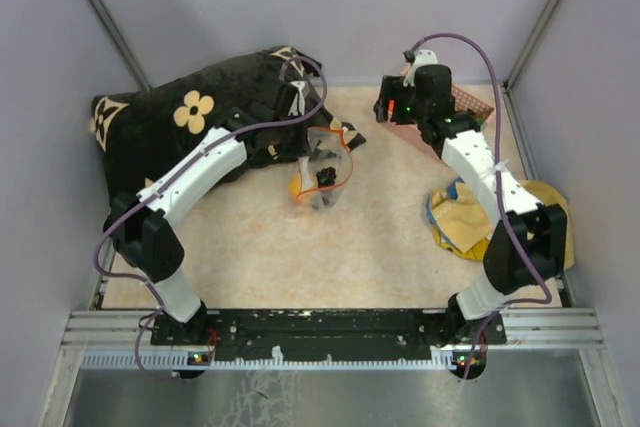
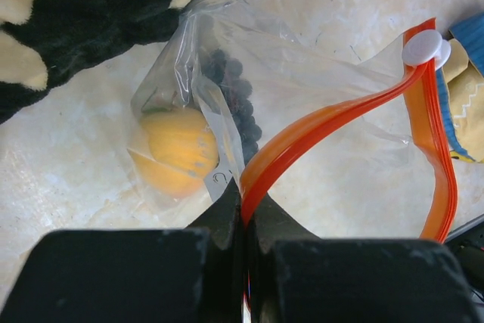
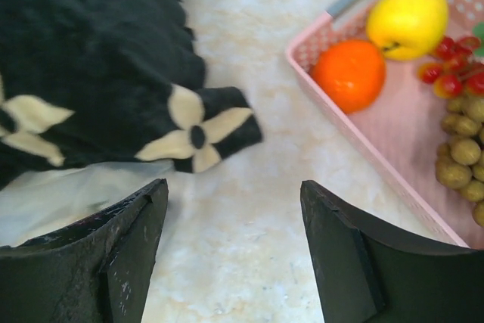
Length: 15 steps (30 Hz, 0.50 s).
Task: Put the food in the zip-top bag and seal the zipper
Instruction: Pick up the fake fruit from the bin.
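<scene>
The clear zip-top bag (image 2: 325, 134) lies at mid table, also in the top view (image 1: 325, 172). It holds an orange round fruit (image 2: 175, 150) and a dark bunch of small balls (image 2: 234, 104). Its orange-red zipper (image 2: 333, 115) arcs open, with a white slider (image 2: 425, 48) at the far end. My left gripper (image 2: 248, 213) is shut on the near end of the zipper. My right gripper (image 3: 234, 209) is open and empty over bare table, just left of the pink basket (image 3: 401, 141). The basket holds a yellow fruit (image 3: 408, 9), an orange fruit (image 3: 349, 73), small red fruits (image 3: 454, 73) and tan-brown balls (image 3: 461, 156).
A black cloth with cream flowers (image 1: 180, 122) lies bunched at the back left, touching the bag's far side. A yellow-and-blue cloth (image 1: 465, 217) lies at the right beside the right arm. The pink basket (image 1: 472, 99) sits in the back right corner. Grey walls close in the table.
</scene>
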Motion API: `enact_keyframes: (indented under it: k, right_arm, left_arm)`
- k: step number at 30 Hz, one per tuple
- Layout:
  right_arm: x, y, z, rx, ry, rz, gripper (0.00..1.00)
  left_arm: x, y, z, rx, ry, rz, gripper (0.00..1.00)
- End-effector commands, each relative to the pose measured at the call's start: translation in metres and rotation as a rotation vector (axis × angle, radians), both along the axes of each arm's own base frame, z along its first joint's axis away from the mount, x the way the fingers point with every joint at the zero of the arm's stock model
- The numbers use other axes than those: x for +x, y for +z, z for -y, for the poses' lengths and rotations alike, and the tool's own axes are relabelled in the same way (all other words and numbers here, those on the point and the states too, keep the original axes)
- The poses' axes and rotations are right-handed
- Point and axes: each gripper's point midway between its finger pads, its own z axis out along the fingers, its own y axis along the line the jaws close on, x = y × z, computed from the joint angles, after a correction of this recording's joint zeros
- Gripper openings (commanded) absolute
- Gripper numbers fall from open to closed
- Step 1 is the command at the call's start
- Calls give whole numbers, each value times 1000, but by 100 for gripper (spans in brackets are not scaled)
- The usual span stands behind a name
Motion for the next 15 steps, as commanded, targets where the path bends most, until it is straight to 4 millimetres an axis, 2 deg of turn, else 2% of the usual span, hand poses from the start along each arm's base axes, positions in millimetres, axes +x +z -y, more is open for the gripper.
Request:
enact_keyframes:
  k: [1,2,3,8,15]
  right_arm:
    - [43,6,27,0,-130,62,72]
    - [51,5,33,-1,-151,69,72]
    - [65,-17,38,-16,-172,35,72]
    - [108,-49,65,-50,-247,32,72]
    - [162,-80,97,-68,-313,60,74]
  left_arm:
    - [9,10,-2,2,15,21,0]
    - [10,11,-2,3,16,21,0]
    - [11,12,-1,2,16,21,0]
    - [12,15,-2,0,23,28,0]
    - [11,10,-6,13,47,8,0]
